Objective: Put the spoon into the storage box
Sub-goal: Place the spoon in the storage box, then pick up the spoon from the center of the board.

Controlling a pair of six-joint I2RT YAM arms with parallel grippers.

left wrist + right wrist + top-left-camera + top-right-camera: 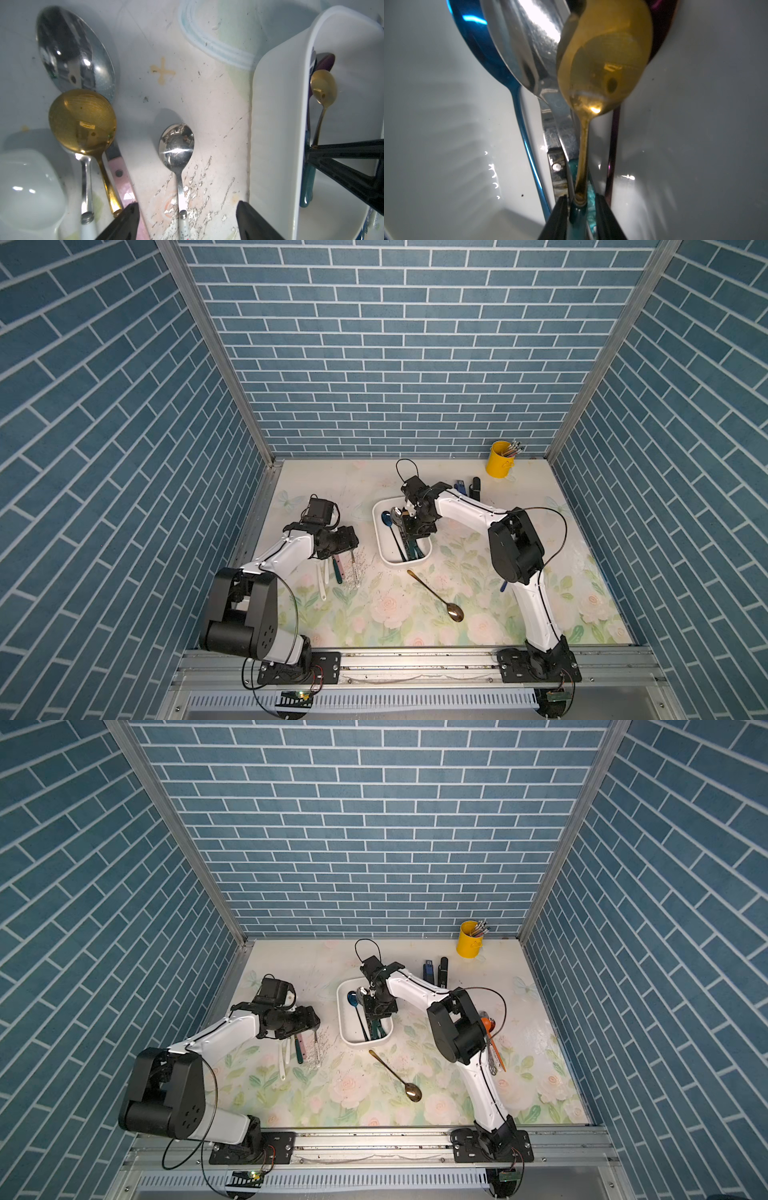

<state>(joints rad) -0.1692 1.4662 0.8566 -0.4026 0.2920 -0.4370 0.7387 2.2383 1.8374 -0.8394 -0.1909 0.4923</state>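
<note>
Robot test cell in a lab, dressed up as a kitchen corner.

- Not a real room: the blue brick walls (395, 344) are flat printed panels set in bare aluminium posts (216, 352), closing in behind and to both sides of the storage box (377, 535).
- The surface under the box is a floral printed sheet (395, 610). The left wrist view shows it scuffed and scratched.
- In front of the box, an aluminium rail (415, 664) carries the left arm (282, 556) and right arm (465, 510), bolted down on black plates (330, 666). Wires and a small circuit board (298, 697) are exposed.
- Kitchen props: loose spoons (337, 572) on the left arm's side of the box, and a yellow cup (498, 462) of utensils behind it, toward the right arm's side.
</note>
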